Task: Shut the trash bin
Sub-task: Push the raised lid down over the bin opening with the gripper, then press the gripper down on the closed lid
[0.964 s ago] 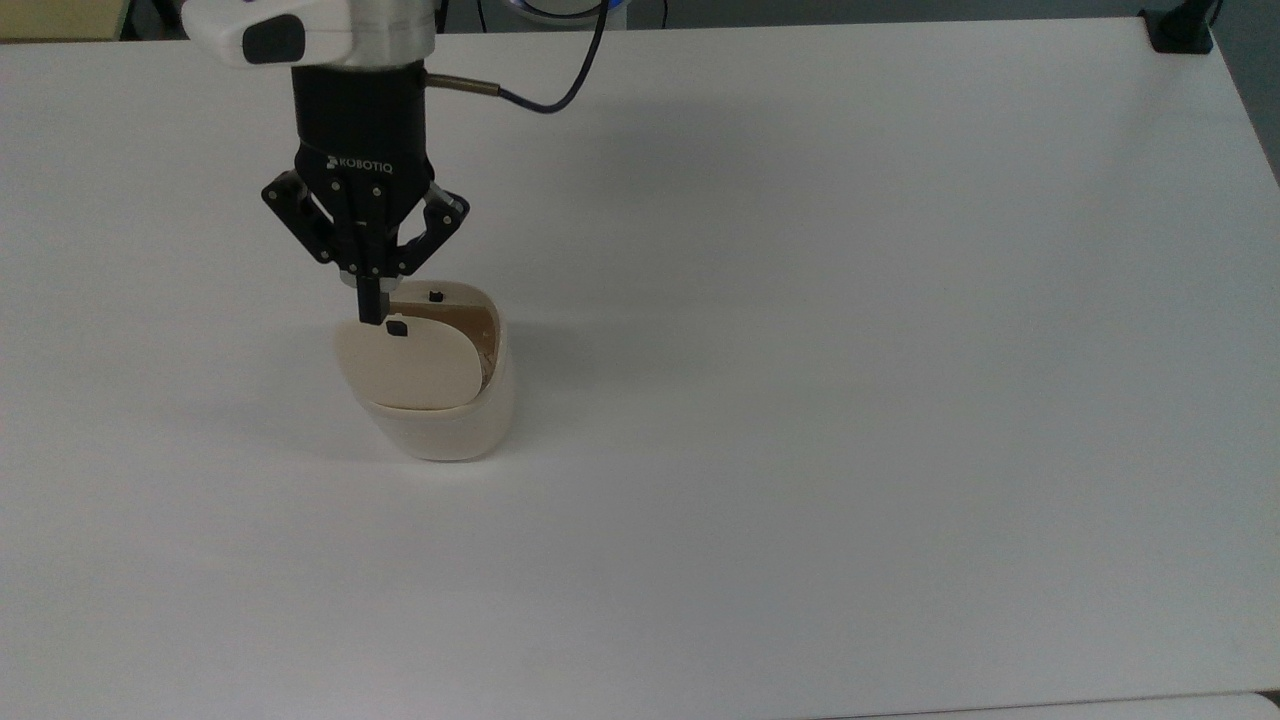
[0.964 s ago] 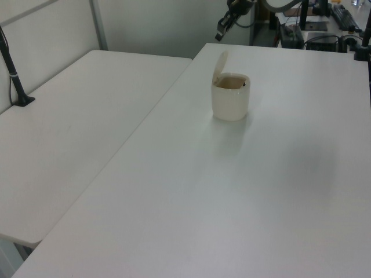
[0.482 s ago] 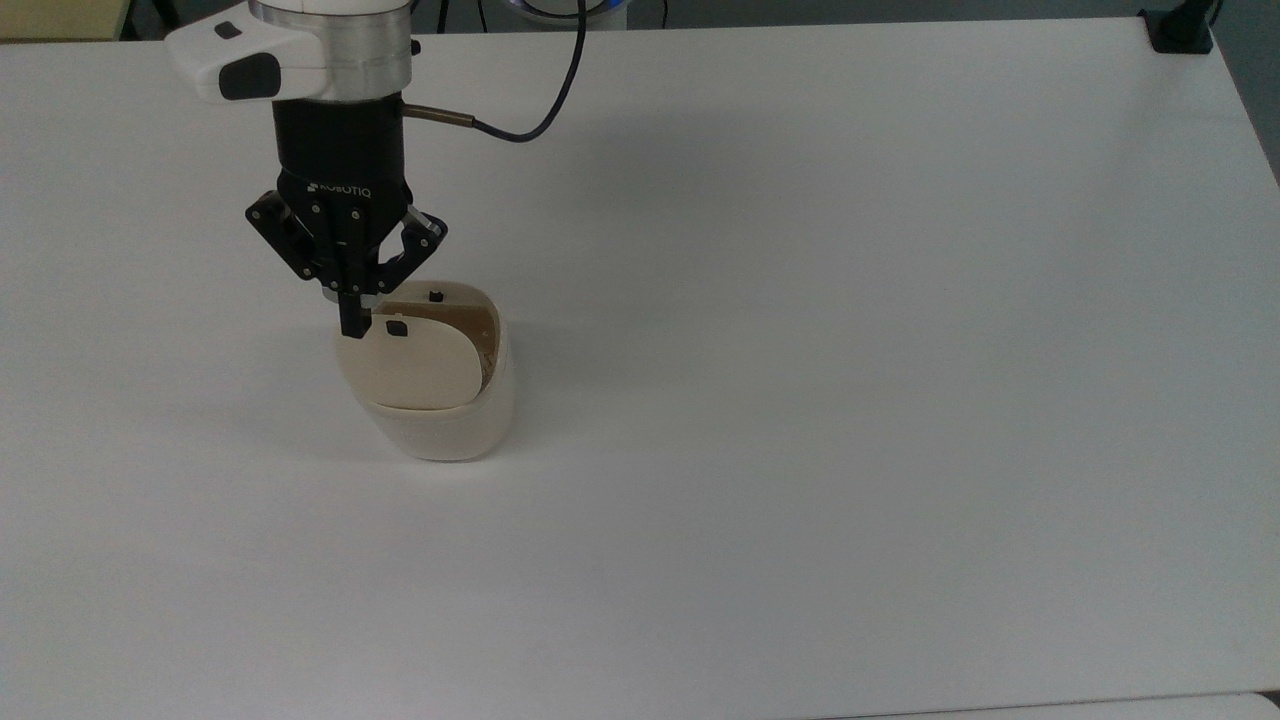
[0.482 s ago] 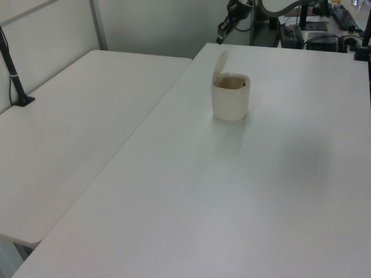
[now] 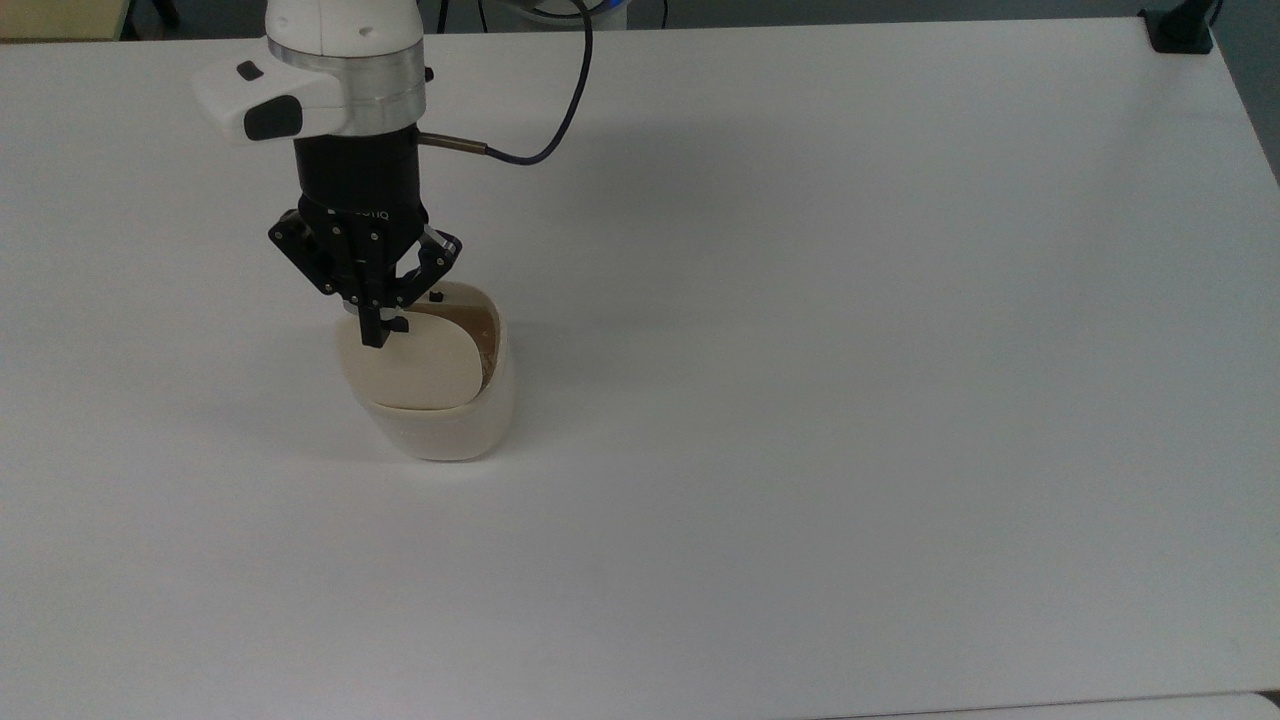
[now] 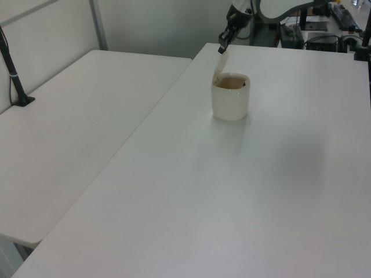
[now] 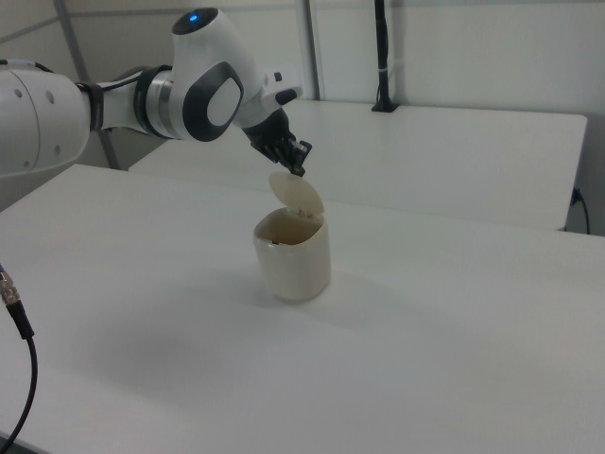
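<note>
The jaws are clenched together with nothing between them, so the gripper (image 5: 375,337) works as 1 narrow black point, set at the free top edge of the raised lid (image 5: 412,363), right by its small black latch. In the right view the tip (image 7: 300,170) sits at the lid's upper rim at about 11 o'clock. The lid stands nearly upright on its hinge above the trash bin (image 5: 440,400), which rests on the white table (image 5: 850,350), at about 9 o'clock from the table's middle in the top view. The bin looks like thin, stiff, smooth plastic — light and probably empty, so it could skid or tip under a sideways shove. I judge the place to act is the lid's outer face near that free edge, pushing it over and down toward the brown opening (image 6: 231,84) rather than pinching it. Nothing stands near the bin — only a dark cable (image 5: 545,120) trails behind the wrist at 12 o'clock, well apart.
</note>
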`<state>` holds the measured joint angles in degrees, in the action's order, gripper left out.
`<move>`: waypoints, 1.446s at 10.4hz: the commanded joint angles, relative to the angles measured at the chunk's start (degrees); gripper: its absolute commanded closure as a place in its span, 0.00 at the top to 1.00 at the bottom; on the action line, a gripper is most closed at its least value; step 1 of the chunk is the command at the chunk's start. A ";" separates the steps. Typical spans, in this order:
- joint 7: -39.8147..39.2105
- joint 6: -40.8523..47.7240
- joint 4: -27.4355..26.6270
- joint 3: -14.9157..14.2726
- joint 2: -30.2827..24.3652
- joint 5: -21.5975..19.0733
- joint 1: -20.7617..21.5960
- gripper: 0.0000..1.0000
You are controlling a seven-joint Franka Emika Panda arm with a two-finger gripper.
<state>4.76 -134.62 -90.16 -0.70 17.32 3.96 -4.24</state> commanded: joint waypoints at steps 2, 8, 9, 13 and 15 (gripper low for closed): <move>-2.54 9.61 -0.28 -0.09 -0.62 1.40 0.37 0.02; -6.08 16.23 -2.04 0.35 1.40 1.31 0.55 0.02; -6.16 16.15 -1.95 0.26 1.75 1.31 0.55 0.02; -6.25 16.32 -1.69 0.35 2.37 1.22 0.55 0.02; -6.25 16.23 -2.13 0.35 2.98 1.22 0.63 0.02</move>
<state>-0.78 -119.22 -91.70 -0.21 19.73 4.21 -4.20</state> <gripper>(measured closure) 0.978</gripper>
